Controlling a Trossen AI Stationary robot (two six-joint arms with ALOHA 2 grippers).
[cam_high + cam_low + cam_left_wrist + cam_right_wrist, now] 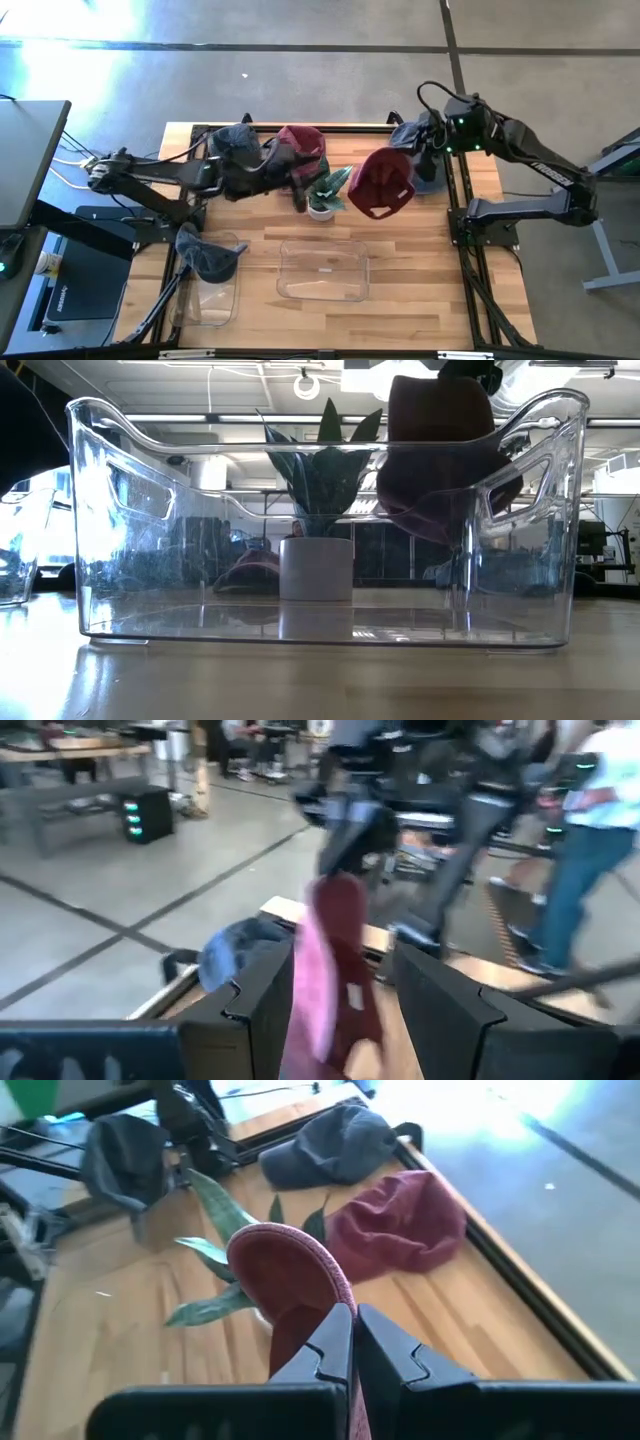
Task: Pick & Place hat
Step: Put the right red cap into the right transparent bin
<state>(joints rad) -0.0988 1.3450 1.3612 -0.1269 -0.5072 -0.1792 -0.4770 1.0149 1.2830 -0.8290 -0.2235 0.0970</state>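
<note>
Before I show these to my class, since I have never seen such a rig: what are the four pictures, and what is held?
Two robot arms work at a wooden table. One camera looks down from above, one sits at table height behind a clear bin, and one rides on each wrist. The right gripper has its fingers shut on a maroon cap, lifted beside a potted plant. The left gripper is part open and empty. A dark cap lies in a smaller bin.
</note>
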